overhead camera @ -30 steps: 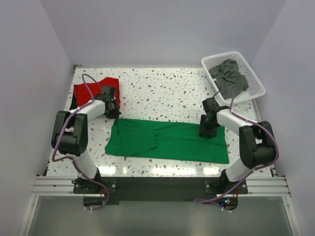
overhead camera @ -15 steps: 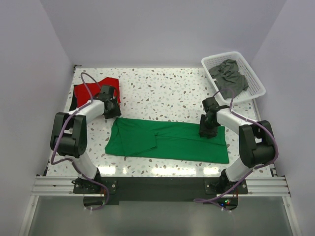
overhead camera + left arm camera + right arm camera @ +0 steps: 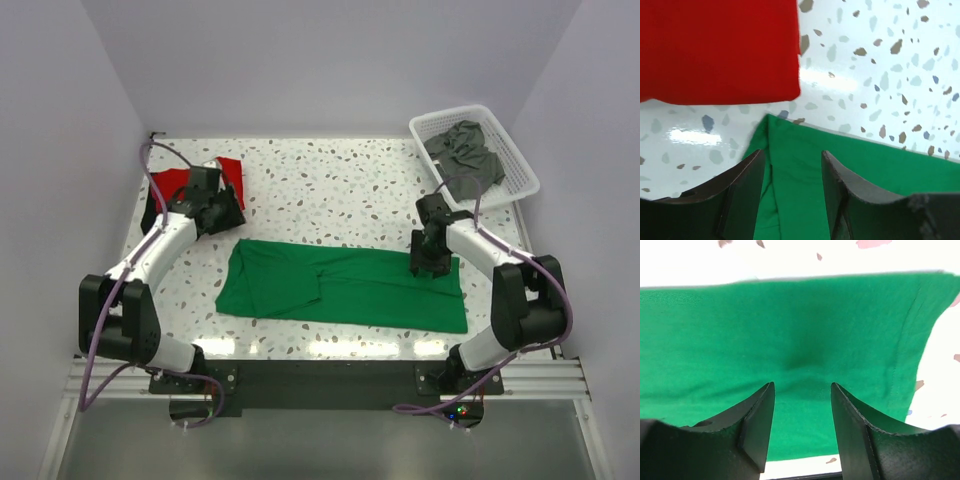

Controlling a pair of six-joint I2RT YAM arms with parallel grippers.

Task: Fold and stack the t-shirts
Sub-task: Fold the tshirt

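Note:
A bright green t-shirt (image 3: 340, 285) lies flat as a long band across the near middle of the table. My left gripper (image 3: 230, 215) hangs open just above its far left corner (image 3: 840, 165), nothing between the fingers (image 3: 792, 155). A folded red t-shirt (image 3: 170, 183) lies at the far left, partly hidden by the left arm; the left wrist view shows it (image 3: 720, 47) just beyond the green corner. My right gripper (image 3: 432, 265) stands open over the green shirt's right end (image 3: 790, 330), its jaws (image 3: 802, 385) apart above flat cloth. Dark grey t-shirts (image 3: 462, 150) lie crumpled in the basket.
A white lattice basket (image 3: 512, 145) sits at the far right corner, overhanging the table's edge. White walls close in the table on three sides. Speckled tabletop (image 3: 330, 190) shows between the red shirt and the basket.
The left gripper has opened, let go of the green shirt's far left corner and drawn back toward the red shirt. The right gripper has widened a little over the shirt's right end.

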